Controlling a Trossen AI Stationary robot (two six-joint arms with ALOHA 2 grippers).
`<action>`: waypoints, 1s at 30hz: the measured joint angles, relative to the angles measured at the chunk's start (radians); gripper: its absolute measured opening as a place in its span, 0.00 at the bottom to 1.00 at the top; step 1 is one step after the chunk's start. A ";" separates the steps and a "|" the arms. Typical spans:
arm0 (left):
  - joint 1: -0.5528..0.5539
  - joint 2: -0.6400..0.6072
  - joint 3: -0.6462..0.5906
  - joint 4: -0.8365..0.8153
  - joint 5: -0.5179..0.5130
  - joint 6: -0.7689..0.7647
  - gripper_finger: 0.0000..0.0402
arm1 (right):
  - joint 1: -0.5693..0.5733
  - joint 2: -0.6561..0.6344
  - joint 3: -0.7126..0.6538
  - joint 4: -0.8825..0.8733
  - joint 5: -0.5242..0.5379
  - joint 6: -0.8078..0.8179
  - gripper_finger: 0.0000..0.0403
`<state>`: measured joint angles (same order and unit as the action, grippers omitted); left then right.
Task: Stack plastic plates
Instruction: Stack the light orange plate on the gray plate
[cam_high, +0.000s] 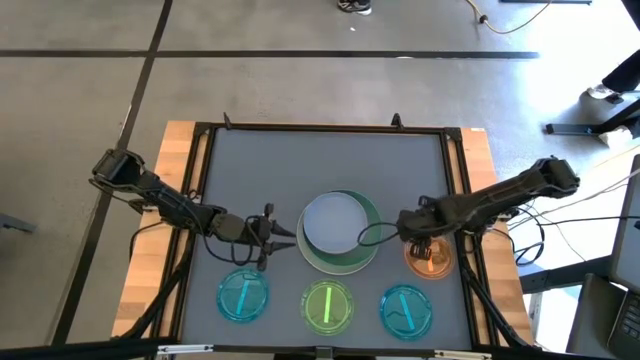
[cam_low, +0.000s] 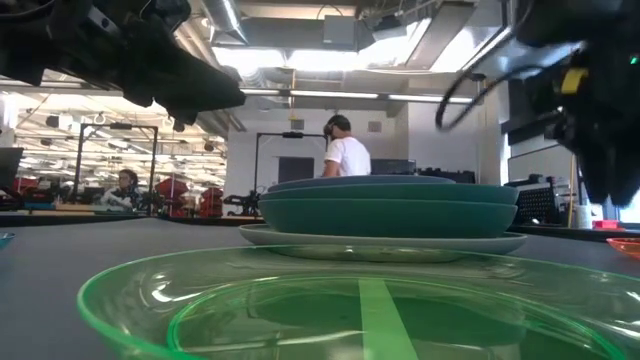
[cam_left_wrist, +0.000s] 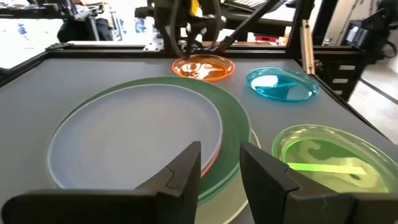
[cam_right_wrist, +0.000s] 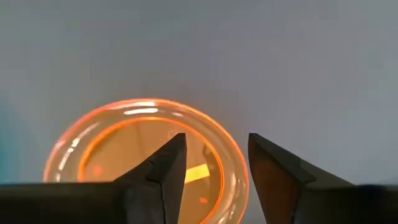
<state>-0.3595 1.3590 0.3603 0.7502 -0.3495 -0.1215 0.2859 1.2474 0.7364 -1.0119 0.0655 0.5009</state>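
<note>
A stack of larger plates (cam_high: 335, 225) sits mid-table: pale blue on top, a salmon edge (cam_left_wrist: 211, 163) under it, then green, cream at the bottom (cam_low: 390, 243). The orange small plate (cam_high: 432, 260) lies to its right. My left gripper (cam_high: 288, 240) is open and raised beside the stack's left rim, its fingers (cam_left_wrist: 186, 165) level toward it. My right gripper (cam_high: 425, 243) is open and points down over the orange plate (cam_right_wrist: 124, 143), fingers astride its rim (cam_right_wrist: 238, 168). I see no touch.
Along the near edge lie three small translucent plates: cyan (cam_high: 243, 296), bright green (cam_high: 327, 306), cyan (cam_high: 405, 310). The far quarter of the grey mat (cam_high: 320, 160) is bare. A black frame (cam_high: 205, 180) borders the mat. People stand in the room beyond.
</note>
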 joint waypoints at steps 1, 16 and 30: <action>0.000 0.000 0.000 0.000 -0.005 0.000 0.26 | -0.015 0.025 0.000 -0.001 -0.020 -0.030 0.40; 0.000 0.000 0.000 -0.017 -0.006 -0.001 0.26 | -0.186 0.301 0.020 -0.001 -0.166 -0.474 0.40; 0.000 0.000 0.000 -0.023 -0.006 -0.001 0.26 | -0.189 0.340 0.021 -0.025 -0.170 -0.593 0.03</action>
<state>-0.3595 1.3590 0.3603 0.7272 -0.3550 -0.1223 0.0971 1.5879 0.7578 -1.0368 -0.1044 -0.0917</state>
